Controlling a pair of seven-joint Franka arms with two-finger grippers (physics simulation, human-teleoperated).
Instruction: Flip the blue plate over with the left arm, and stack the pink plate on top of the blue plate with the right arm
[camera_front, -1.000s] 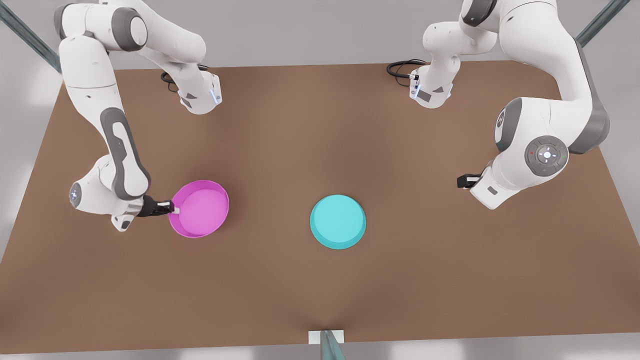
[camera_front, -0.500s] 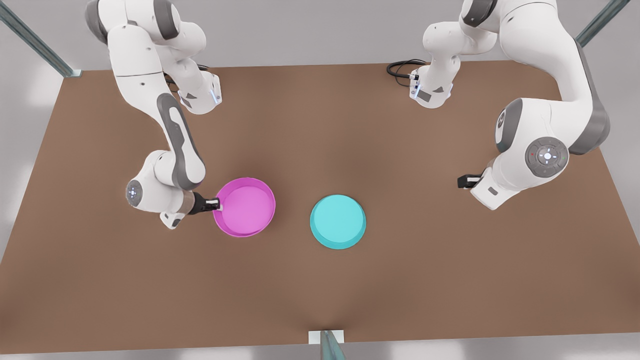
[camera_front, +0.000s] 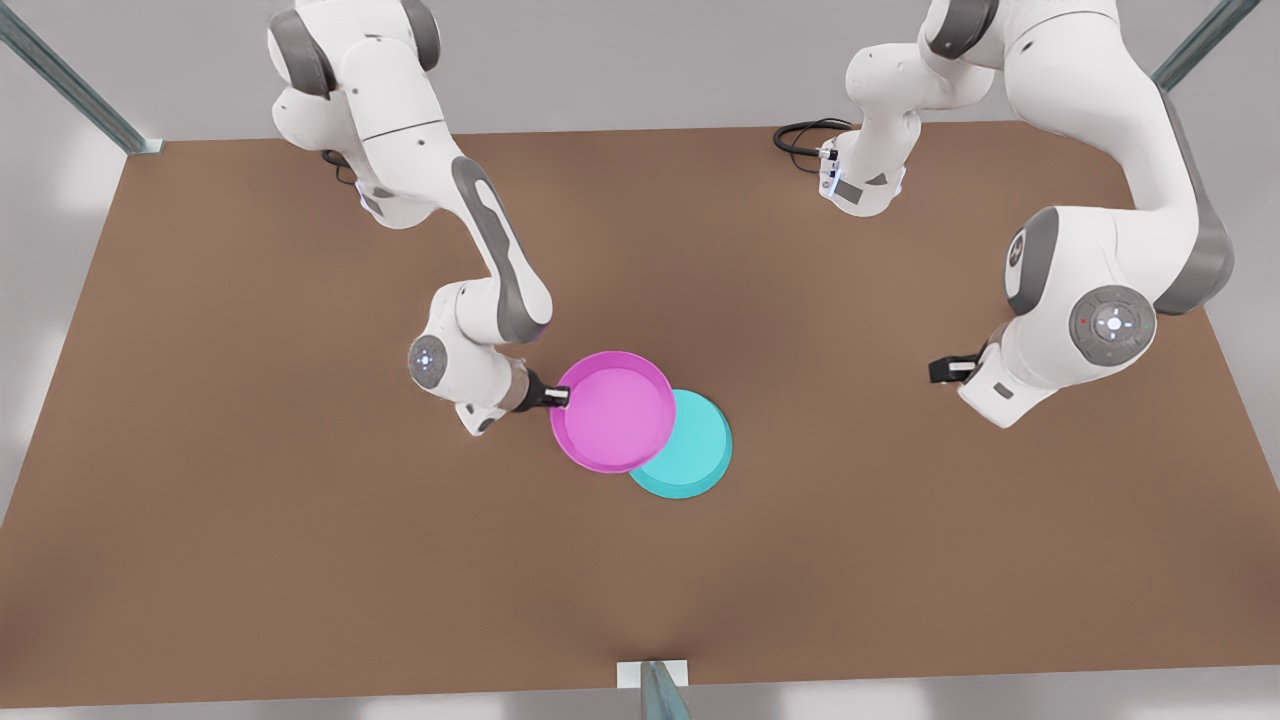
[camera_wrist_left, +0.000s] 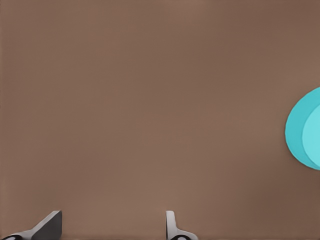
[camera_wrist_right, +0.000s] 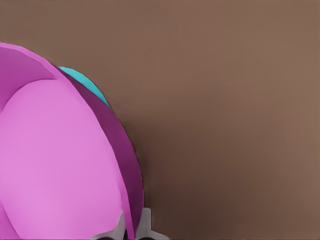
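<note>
My right gripper (camera_front: 560, 397) is shut on the rim of the pink plate (camera_front: 615, 410), open side up, near the table's middle. In the right wrist view the fingertips (camera_wrist_right: 145, 225) pinch the pink plate's (camera_wrist_right: 60, 160) edge. The pink plate covers the upper left part of the blue plate (camera_front: 695, 455), which lies flat on the table; I cannot tell if they touch. A sliver of the blue plate (camera_wrist_right: 87, 82) shows past the pink rim. My left gripper (camera_front: 940, 370) waits at the front view's right, open, with nothing between its fingers (camera_wrist_left: 50, 225). The blue plate (camera_wrist_left: 302, 130) shows well ahead of it.
The brown table (camera_front: 300, 550) carries both arm bases (camera_front: 865, 185) at its far edge, with a black cable loop (camera_front: 800, 140) beside one. A metal post (camera_front: 655, 685) stands at the middle of the front edge. Frame struts (camera_front: 70, 85) cross the far corners.
My right arm has carried the pink plate from the front view's left towards the middle, until it overlaps the blue plate. The left arm shifted only slightly.
</note>
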